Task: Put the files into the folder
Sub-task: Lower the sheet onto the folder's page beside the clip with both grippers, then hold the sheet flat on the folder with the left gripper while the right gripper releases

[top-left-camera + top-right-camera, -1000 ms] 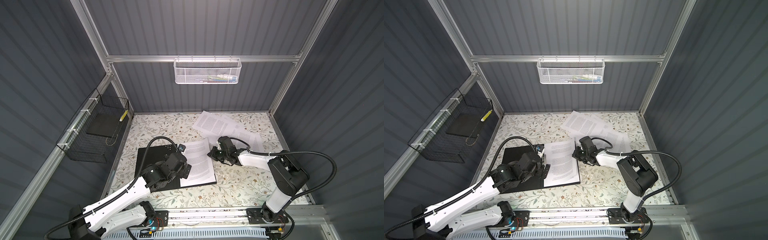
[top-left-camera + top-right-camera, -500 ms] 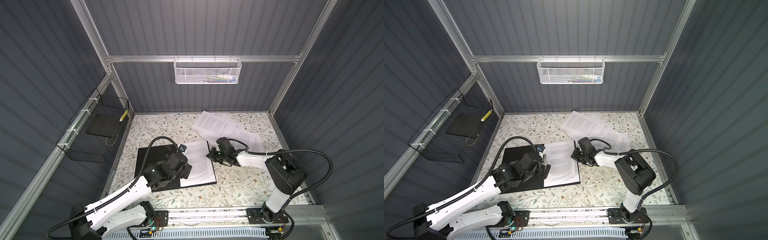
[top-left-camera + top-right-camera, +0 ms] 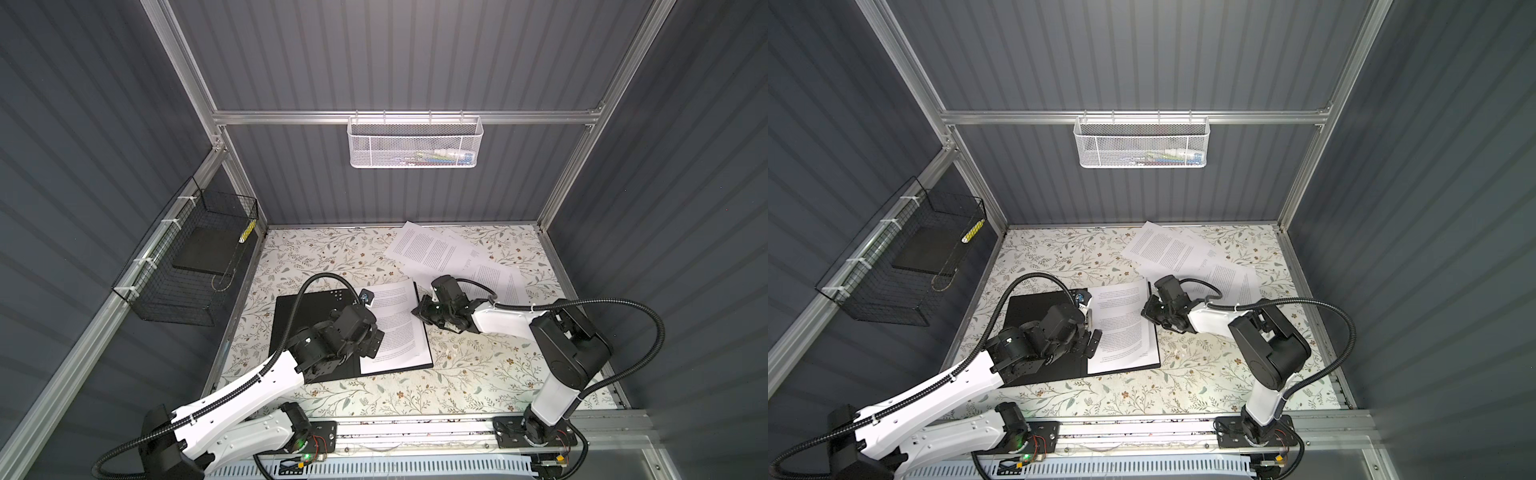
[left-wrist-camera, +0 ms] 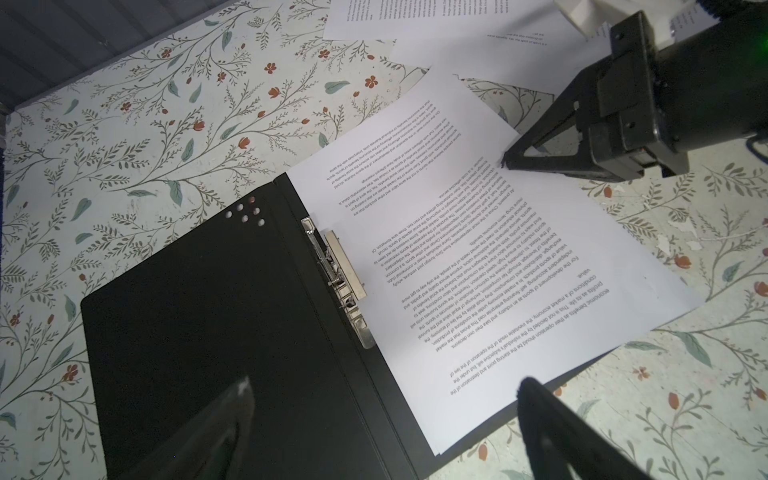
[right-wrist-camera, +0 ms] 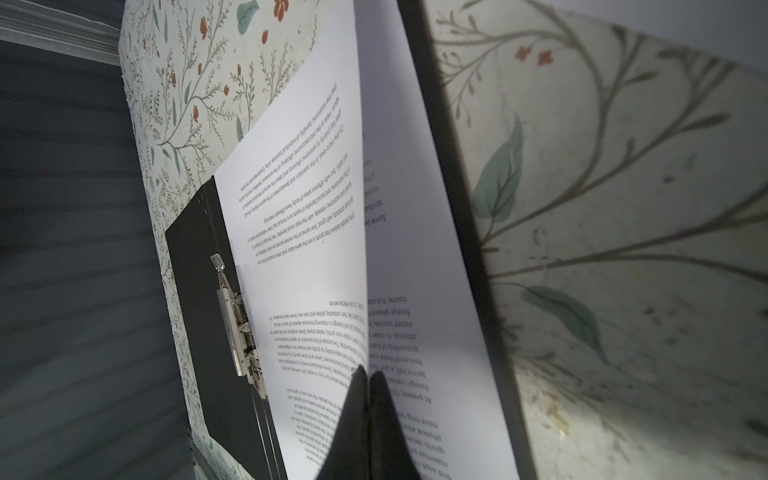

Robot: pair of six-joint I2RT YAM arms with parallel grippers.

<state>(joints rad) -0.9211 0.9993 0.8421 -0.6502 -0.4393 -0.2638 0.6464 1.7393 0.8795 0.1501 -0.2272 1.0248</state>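
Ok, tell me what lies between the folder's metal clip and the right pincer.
Only a printed sheet, lying in the open folder. The left wrist view shows it spanning from the clip to the right pincer, shut on its edge.

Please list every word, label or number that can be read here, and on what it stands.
"For the development of sports as an industry": top sheet in the folder, seen upside down in the left wrist view.
"conditions of a market economy": same sheet.
"Some people believe that sports": same sheet.
Loose sheets at the back: print too small to read.
Folder: no lettering shows.
White basket: contents too blurred to read.
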